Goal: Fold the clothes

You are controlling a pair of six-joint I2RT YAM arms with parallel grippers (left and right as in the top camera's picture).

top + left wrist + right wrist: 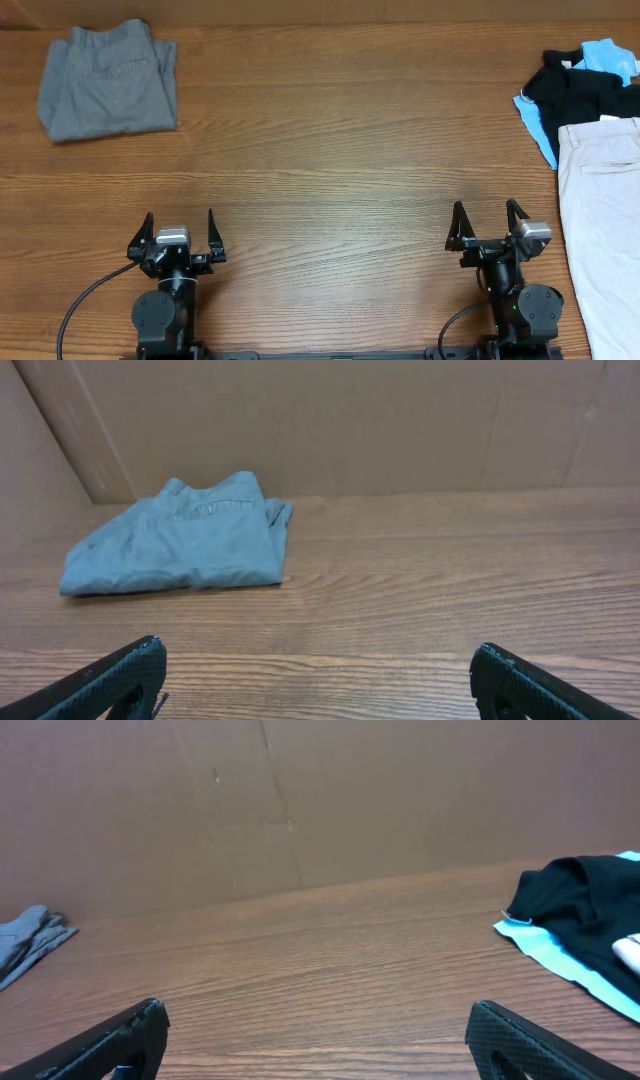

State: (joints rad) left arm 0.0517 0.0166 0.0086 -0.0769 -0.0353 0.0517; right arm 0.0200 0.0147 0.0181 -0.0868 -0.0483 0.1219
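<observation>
A folded grey garment (108, 82) lies at the far left of the table; it also shows in the left wrist view (180, 548) and at the left edge of the right wrist view (25, 942). At the right edge lies a pile: a black garment (580, 98) on a light blue one (606, 55), with beige trousers (605, 220) spread below. The black garment (580, 905) and blue one (560, 955) show in the right wrist view. My left gripper (179, 227) is open and empty near the front edge. My right gripper (489, 221) is open and empty, left of the trousers.
A brown cardboard wall (330, 420) stands along the table's far edge. The wooden table (330, 150) stretches between the grey garment and the pile at the right.
</observation>
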